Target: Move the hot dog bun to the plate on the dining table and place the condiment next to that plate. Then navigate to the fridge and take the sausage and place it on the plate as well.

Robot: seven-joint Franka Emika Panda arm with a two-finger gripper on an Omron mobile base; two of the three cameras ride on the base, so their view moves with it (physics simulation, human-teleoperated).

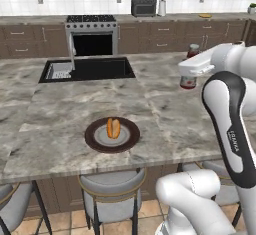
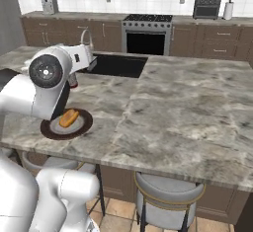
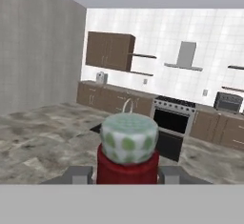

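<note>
The hot dog bun (image 1: 113,128) (image 2: 69,118) lies on the dark brown plate (image 1: 93,142) (image 2: 49,131) near the front edge of the dining table (image 1: 55,124) (image 2: 188,107). My gripper (image 3: 127,174) is shut on the condiment (image 3: 127,156), a red bottle with a pale speckled cap, held between the fingers (image 3: 78,174). In the left base view the condiment (image 1: 188,82) stands upright to the right of the plate and farther back, partly hidden by my white hand. A sliver of the condiment (image 2: 73,81) shows under the hand in the right base view. Whether it rests on the marble I cannot tell.
A black inset sink (image 1: 90,69) (image 2: 118,64) with a faucet lies beyond the plate. Grey stools (image 1: 112,189) (image 2: 168,191) stand along the table's near edge. A stove (image 1: 92,36) and brown cabinets line the back wall.
</note>
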